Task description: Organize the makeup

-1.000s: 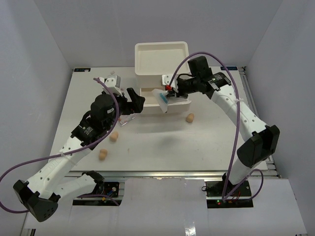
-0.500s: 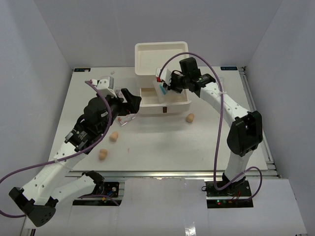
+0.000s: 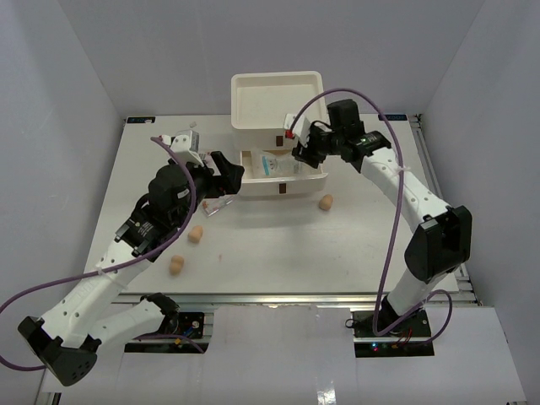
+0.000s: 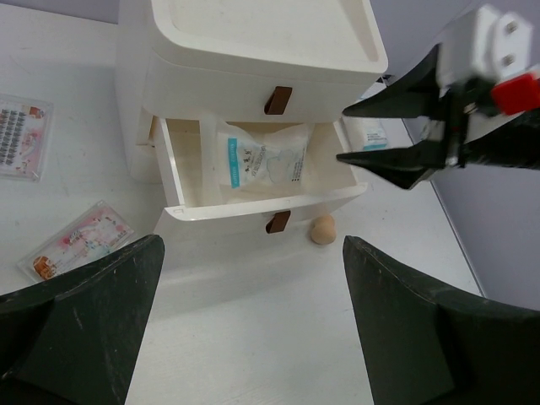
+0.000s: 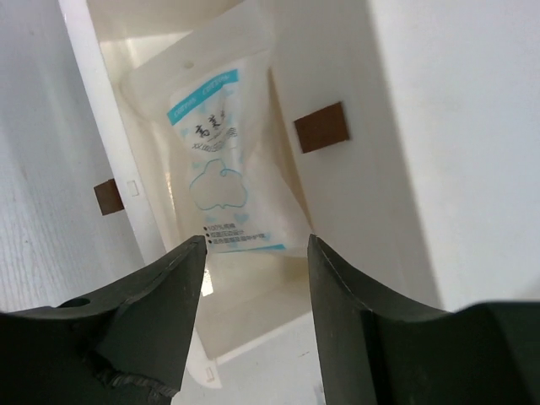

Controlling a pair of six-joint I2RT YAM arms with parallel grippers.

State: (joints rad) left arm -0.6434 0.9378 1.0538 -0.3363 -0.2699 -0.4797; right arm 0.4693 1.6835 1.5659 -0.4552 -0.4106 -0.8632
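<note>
Lying flat in the open drawer point(image 4: 219, 224) is your white, blue-printed sachet point(image 4: 261, 160); left end effector point(image 4: 253, 249) gapes wide and right end effector point(image 4: 341, 133) is partly open.

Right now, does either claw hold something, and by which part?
Nothing is held. The right claw is open above the white-blue sachet, which lies in the open drawer. The left claw is open too.
</note>
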